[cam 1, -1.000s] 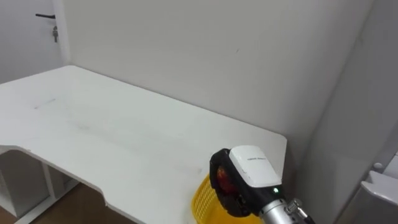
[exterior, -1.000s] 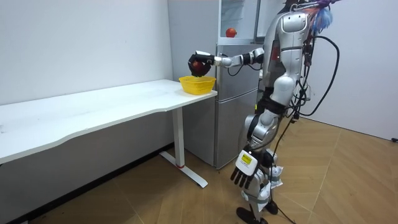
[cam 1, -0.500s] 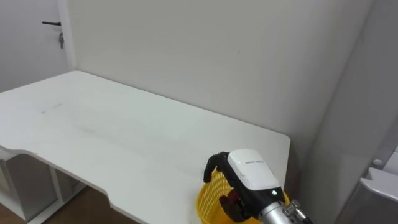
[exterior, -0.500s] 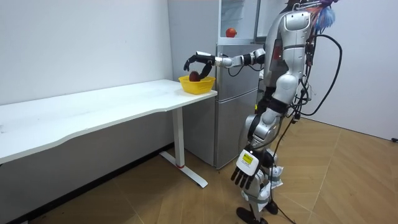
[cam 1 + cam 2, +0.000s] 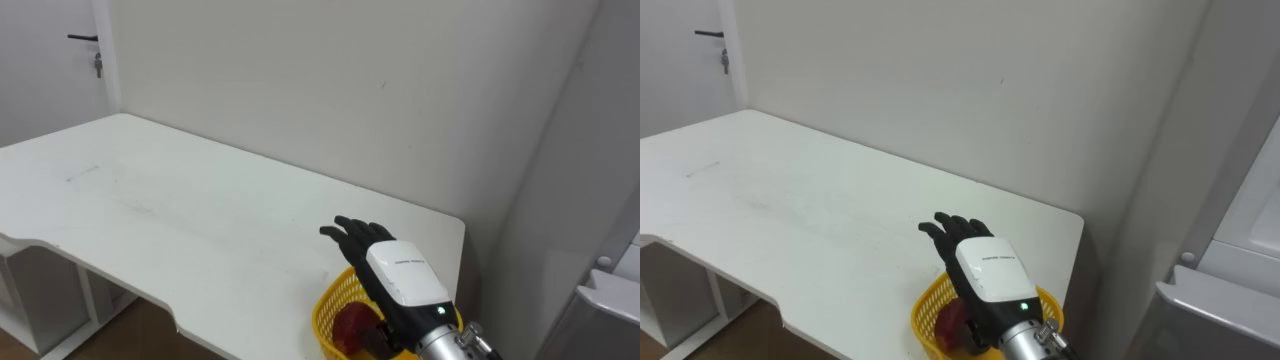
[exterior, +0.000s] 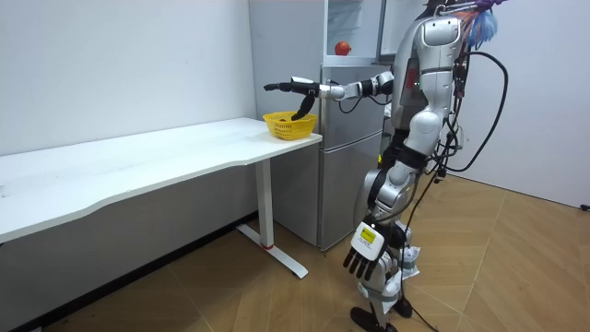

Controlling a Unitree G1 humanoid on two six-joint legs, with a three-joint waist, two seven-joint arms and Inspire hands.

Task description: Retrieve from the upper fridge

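The right hand [image 5: 400, 285] hovers over the yellow basket [image 5: 333, 300], its fingers [image 5: 352, 232] straight and released, holding nothing. The task's thing, a red fruit [image 5: 352, 322], lies inside the basket just under the palm. The basket stands at the end of the worktop [image 5: 200, 210] nearest the fridge [image 6: 346, 138], close to the edge. If the wrist drops as it pulls away, it could hook the rim and tip or drag the light basket off that end, spilling the fruit. The wrist covers much of the fruit and the basket's near side runs out of frame, so whether it is an apple, and whether it sits steady, cannot be told. In the room view the left hand [image 6: 367, 254] hangs by the leg with fingers loose, too small to read closely. Farther off, a second red fruit [image 6: 342, 47] sits in the upper fridge; its shelf is hard to make out.
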